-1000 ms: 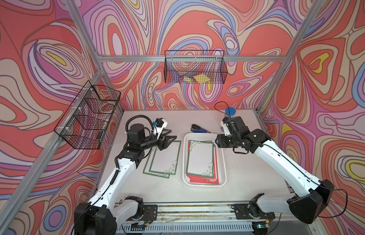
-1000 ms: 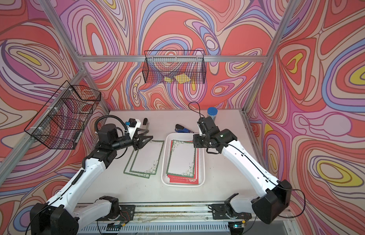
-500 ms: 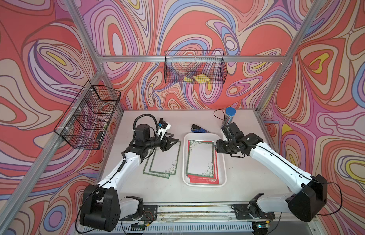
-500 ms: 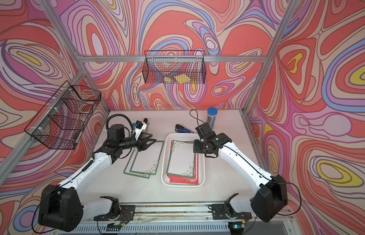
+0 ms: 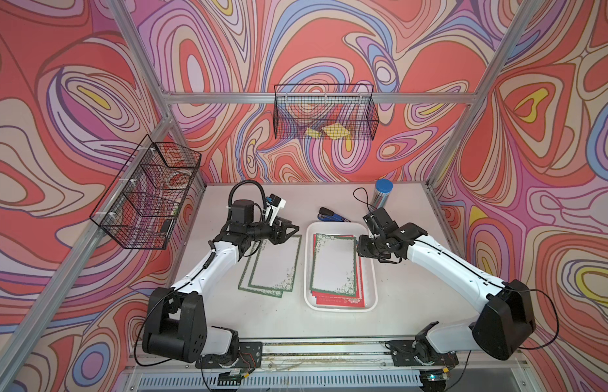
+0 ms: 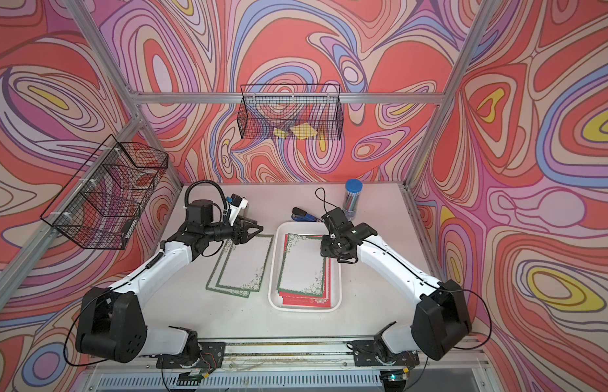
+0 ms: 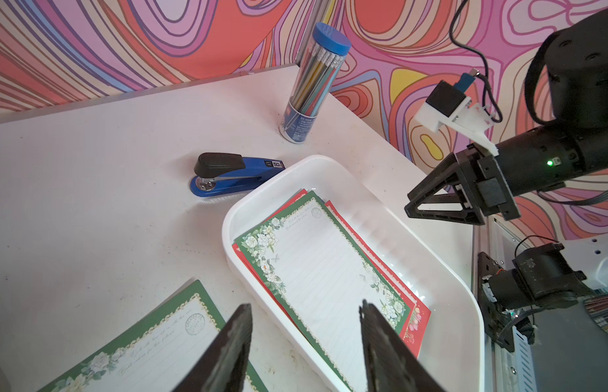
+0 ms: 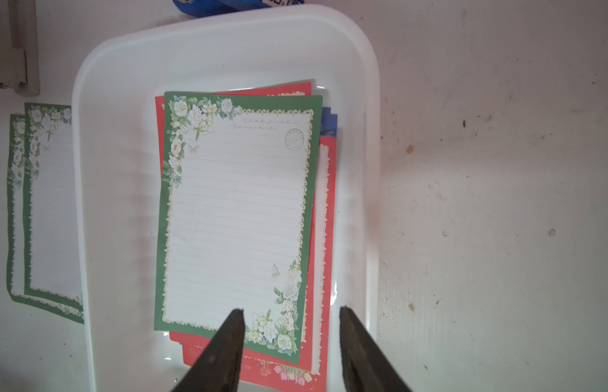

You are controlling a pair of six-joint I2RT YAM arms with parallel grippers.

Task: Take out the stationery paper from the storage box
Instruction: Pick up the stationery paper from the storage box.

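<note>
Peeling off one sheet alone is the job in hand. Left claw [image 5: 290, 232] hangs spread and empty, two green sheets [image 5: 273, 264] lying out on the table [image 5: 329, 325] just below it. Right claw [image 8: 292, 310], also spread, straddles a corner of the stationery paper [image 8: 234, 210] stacked in the storage box [image 8: 119, 68] beneath; I would pinch shallow, only the top edge, and lift slowly.
</note>
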